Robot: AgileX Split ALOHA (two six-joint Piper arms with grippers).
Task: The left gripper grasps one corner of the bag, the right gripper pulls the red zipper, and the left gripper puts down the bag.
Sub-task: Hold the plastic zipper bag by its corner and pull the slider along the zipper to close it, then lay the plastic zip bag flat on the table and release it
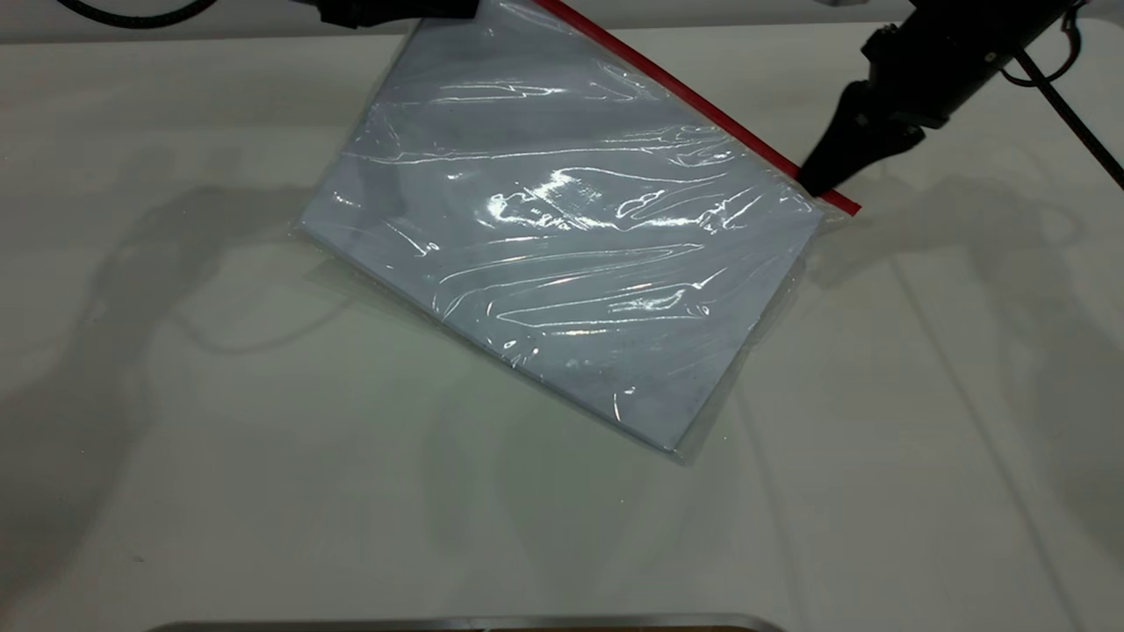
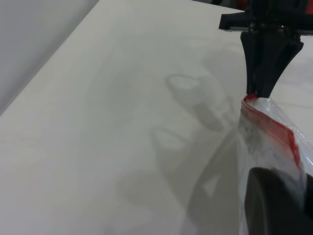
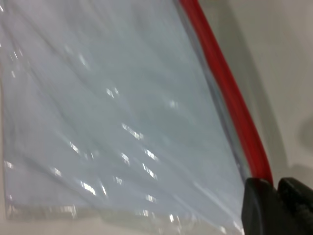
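Note:
The bag (image 1: pixel 571 228), a clear pouch with pale blue-white paper inside, hangs tilted over the table, its far corner lifted. The left gripper (image 1: pixel 395 9) at the top edge of the exterior view is shut on that corner; in the left wrist view one of its fingers (image 2: pixel 274 200) shows dark through the plastic (image 2: pixel 259 142). The red zipper (image 1: pixel 702 101) runs along the bag's upper right edge. The right gripper (image 1: pixel 821 180) is shut on the red zipper near its right end, and in the right wrist view its fingertips (image 3: pixel 276 188) close on the red strip (image 3: pixel 230 93). The right gripper also shows in the left wrist view (image 2: pixel 258 90).
The white table (image 1: pixel 263 483) lies all around under the bag. A metal edge (image 1: pixel 465 623) runs along the table's near side. A black cable (image 1: pixel 1071 114) trails from the right arm at the far right.

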